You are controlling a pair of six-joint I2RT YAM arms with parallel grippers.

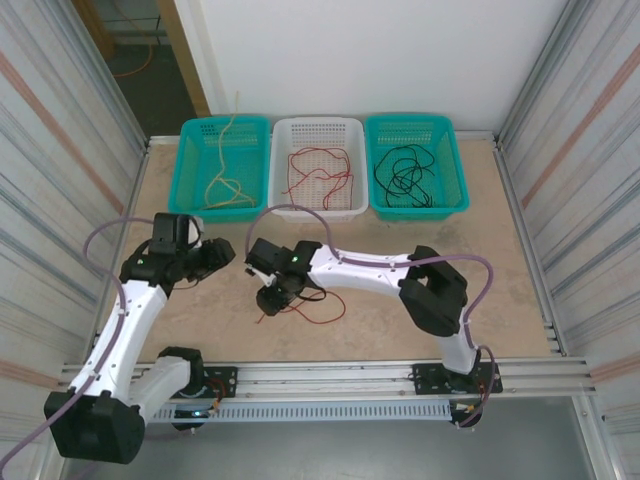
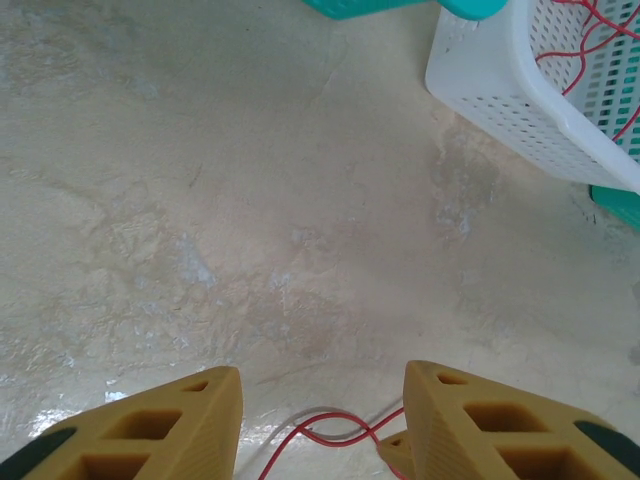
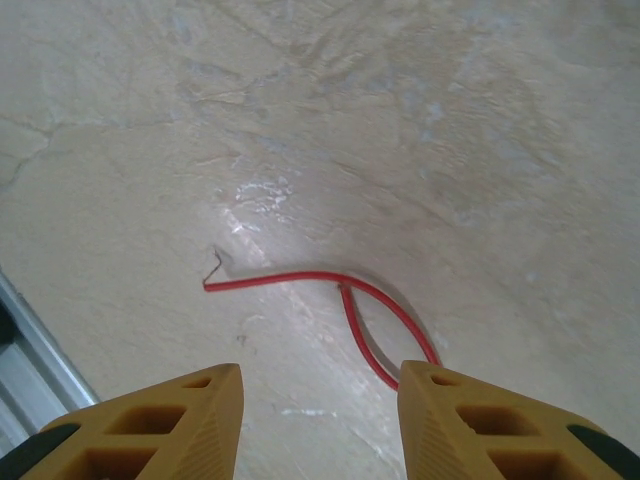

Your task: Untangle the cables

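A loose red cable (image 1: 322, 316) lies on the table in front of the baskets. My right gripper (image 1: 270, 296) hangs over its left end. In the right wrist view it (image 3: 320, 368) is open, and the red cable's end (image 3: 300, 277) curves on the table ahead and runs off past the right finger (image 3: 470, 420). My left gripper (image 1: 222, 256) is a little to the left. Its jaws (image 2: 322, 372) are open, with a red cable loop (image 2: 335, 432) lying on the table between them, not pinched.
Three baskets stand along the back. A teal one (image 1: 190, 160) holds pale yellow cables, a white one (image 1: 285, 150) holds red cables, and a teal one (image 1: 455, 165) holds black cables. The white basket's corner (image 2: 500, 90) is up and to the right of the left gripper. Metal walls close both sides.
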